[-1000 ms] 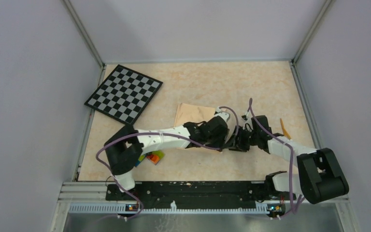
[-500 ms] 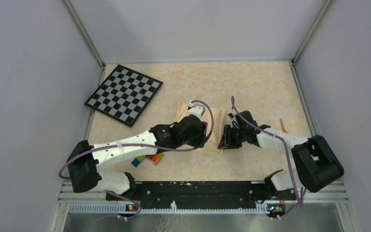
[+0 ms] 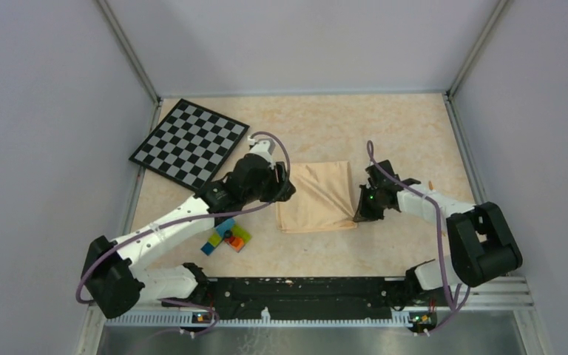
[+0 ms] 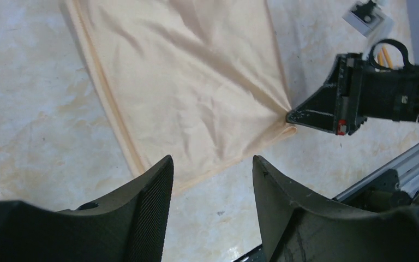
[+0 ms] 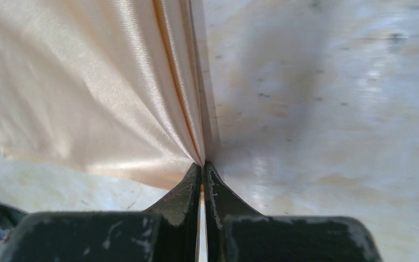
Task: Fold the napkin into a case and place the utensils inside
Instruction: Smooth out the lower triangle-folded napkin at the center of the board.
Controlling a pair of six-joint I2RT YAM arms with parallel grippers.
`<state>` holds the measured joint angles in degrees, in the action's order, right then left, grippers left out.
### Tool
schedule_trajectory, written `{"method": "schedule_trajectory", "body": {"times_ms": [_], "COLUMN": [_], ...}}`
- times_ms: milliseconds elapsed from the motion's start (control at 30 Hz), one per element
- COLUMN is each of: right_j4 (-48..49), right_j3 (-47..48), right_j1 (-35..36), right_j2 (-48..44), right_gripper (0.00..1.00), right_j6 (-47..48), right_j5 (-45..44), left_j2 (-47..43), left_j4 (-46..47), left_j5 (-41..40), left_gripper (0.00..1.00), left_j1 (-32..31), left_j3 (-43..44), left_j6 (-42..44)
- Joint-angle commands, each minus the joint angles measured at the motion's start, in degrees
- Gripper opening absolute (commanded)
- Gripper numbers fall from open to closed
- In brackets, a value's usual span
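The peach napkin (image 3: 316,197) lies folded into a rough rectangle at mid-table. My right gripper (image 3: 358,215) is shut on its near right corner, and creases fan out from the pinch. In the right wrist view the jaws (image 5: 203,165) meet on gathered napkin (image 5: 87,82) folds. My left gripper (image 3: 287,192) hovers at the cloth's left edge, open and empty. The left wrist view shows its fingers (image 4: 213,164) apart above the napkin (image 4: 191,82) edge, with the right gripper (image 4: 292,115) opposite. Orange utensils (image 3: 430,185) peek out behind the right arm, and utensils (image 4: 384,54) show again in the left wrist view.
A black-and-white checkerboard (image 3: 189,143) lies at the back left. A cluster of coloured toy bricks (image 3: 225,237) sits near the left arm, in front of the napkin. Grey walls close in three sides, and a black rail (image 3: 303,292) runs along the near edge.
The right gripper has shut on the napkin's near right corner. The left arm has drawn back to the left, off the cloth, which now lies uncovered and spread wider.
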<state>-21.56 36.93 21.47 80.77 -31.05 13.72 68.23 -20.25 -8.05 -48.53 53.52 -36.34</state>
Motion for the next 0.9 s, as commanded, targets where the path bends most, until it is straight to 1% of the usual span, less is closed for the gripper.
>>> {"method": "schedule_trajectory", "body": {"times_ms": [0,67,100,133,167,200,267,333,367,467,567,633,733,800,867], "right_j4": [-11.37,-13.42,-14.52,-14.9,-14.69,-14.03,-10.13,-5.31,-1.67,11.02,20.58,25.1,26.87,31.95,34.51], "right_j3": [5.76,10.04,11.38,13.54,14.96,16.11,18.0,19.83,20.34,21.74,24.01,25.77,26.68,23.11,19.47], "right_j1": [-0.73,-0.93,-0.99,-0.79,-0.3,-0.06,-0.74,-3.31,-4.39,-6.97,-8.61,-9.01,-10.68,-12.61,-15.53], "right_j2": [1.58,2.51,2.95,3.02,2.53,1.69,0.26,1.14,2.38,8.17,15.21,19.67,24.76,25.51,26.32], "right_gripper": [0.0,0.01,0.09,0.19,0.27,0.33,0.42,0.43,0.43,0.44,0.44,0.43,0.4,0.4,0.4], "right_j6": [2.64,3.68,4.5,5.62,6.55,7.27,8.81,7.95,7.18,2.54,-3.15,-5.3,-6.54,-8.17,-8.39], "right_j5": [-15.6,-23.27,-25.47,-25.87,-25.79,-25.0,-18.14,-8.15,-2.37,10.53,19.57,22.29,25.0,26.66,27.53], "left_j2": [-0.74,0.95,2.36,4.05,6.11,9.12,13.49,17.63,19.55,25.12,29.39,32.11,35.42,37.26,39.54], "left_j4": [11.14,15.23,17.12,18.99,19.71,22.03,24.47,25.56,25.99,25.33,25.09,24.79,23.84,23.89,24.6], "left_j5": [15.45,18.2,18.9,19.5,19.73,20.08,20.71,20.81,20.72,20.7,20.73,21.35,21.9,22.07,22.42], "left_gripper": [0.6,0.6,0.6,0.59,0.58,0.57,0.54,0.49,0.47,0.42,0.37,0.36,0.33,0.32,0.32], "left_j1": [8.83,12.01,13.12,14.09,14.86,15.55,16.51,17.06,17.25,18.11,19.2,20.21,21.24,21.71,22.1], "left_j3": [-4.41,-5.34,-5.36,-5.24,-4.77,-4.1,-2.42,-0.05,1.2,5.62,9.26,11.59,13.39,13.24,12.79], "left_j6": [-2.89,-5.45,-6.48,-6.95,-7.38,-7.54,-7.22,-6.71,-6.1,-4.43,-2.96,-2.31,-1.26,-0.88,-0.48]}}
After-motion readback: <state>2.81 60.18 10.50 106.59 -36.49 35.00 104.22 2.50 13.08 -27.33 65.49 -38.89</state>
